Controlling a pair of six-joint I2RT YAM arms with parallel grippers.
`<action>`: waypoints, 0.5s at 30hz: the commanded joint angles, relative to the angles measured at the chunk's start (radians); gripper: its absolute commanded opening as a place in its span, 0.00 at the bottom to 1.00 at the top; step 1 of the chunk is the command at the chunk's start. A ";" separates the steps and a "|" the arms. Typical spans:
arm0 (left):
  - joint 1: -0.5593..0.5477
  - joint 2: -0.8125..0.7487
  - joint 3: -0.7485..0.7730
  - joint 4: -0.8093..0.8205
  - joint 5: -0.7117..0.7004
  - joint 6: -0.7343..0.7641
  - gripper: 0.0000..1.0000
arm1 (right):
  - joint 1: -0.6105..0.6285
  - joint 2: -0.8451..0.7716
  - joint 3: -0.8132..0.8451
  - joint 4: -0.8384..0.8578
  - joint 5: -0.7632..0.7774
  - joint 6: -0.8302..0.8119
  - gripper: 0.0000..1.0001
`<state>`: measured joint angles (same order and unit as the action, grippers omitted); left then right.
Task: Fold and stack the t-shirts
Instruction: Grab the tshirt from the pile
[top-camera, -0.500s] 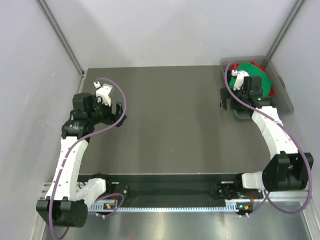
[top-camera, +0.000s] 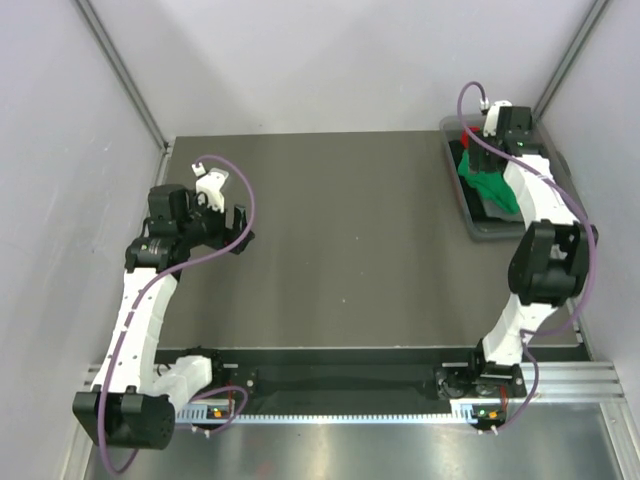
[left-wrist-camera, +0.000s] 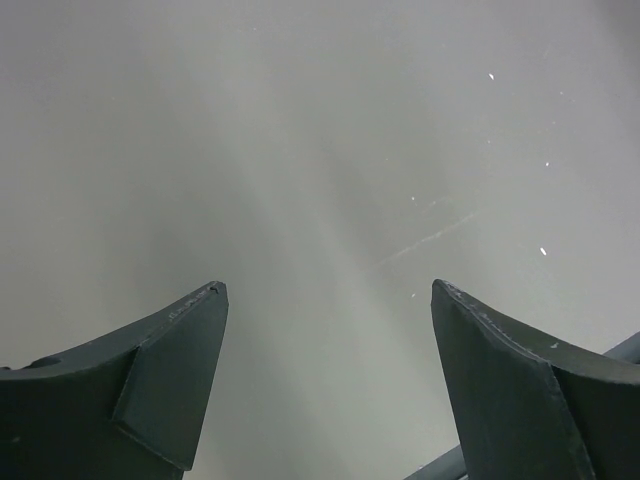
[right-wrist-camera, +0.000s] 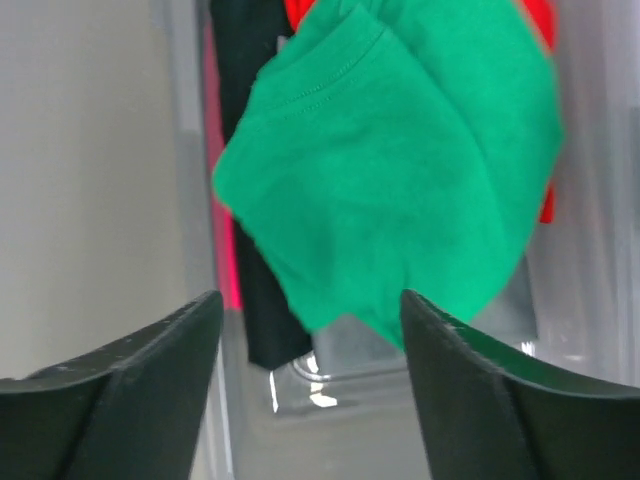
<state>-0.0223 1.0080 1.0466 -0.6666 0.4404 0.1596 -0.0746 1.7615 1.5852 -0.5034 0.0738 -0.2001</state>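
Note:
The green t-shirt (top-camera: 489, 187) lies bunched in the clear bin (top-camera: 481, 231) at the back right. A bit of the red t-shirt (top-camera: 465, 139) shows beside it. In the right wrist view the green shirt (right-wrist-camera: 400, 170) fills the middle, over the red shirt (right-wrist-camera: 541, 30). My right gripper (top-camera: 471, 160) hovers over the bin's far end. In its wrist view it (right-wrist-camera: 310, 298) is open and empty, just short of the green shirt's lower edge. My left gripper (top-camera: 238, 231) is open and empty over bare table at the left, and its wrist view (left-wrist-camera: 328, 288) shows the same.
A black cloth (right-wrist-camera: 262, 300) lies in the bin under the green shirt. The bin's clear wall (right-wrist-camera: 350, 410) is right in front of my right fingers. Grey enclosure walls stand close on the left, back and right. The dark table (top-camera: 350, 220) spans the middle.
My right arm has swung from the bin's near-left side to over its far end. The green shirt now shows bunched and partly covered by my right arm in the bin. The left arm has barely moved.

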 joint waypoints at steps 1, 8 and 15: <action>0.002 -0.022 0.015 0.016 0.012 0.014 0.87 | -0.031 0.110 0.108 -0.092 -0.009 -0.010 0.66; 0.002 -0.028 -0.011 0.027 -0.005 0.021 0.86 | -0.063 0.239 0.231 -0.124 -0.029 0.008 0.59; 0.005 -0.035 -0.020 0.032 -0.003 0.015 0.86 | -0.079 0.285 0.245 -0.126 -0.043 0.007 0.23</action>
<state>-0.0223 1.0027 1.0355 -0.6662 0.4297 0.1608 -0.1417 2.0403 1.7771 -0.6250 0.0448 -0.1997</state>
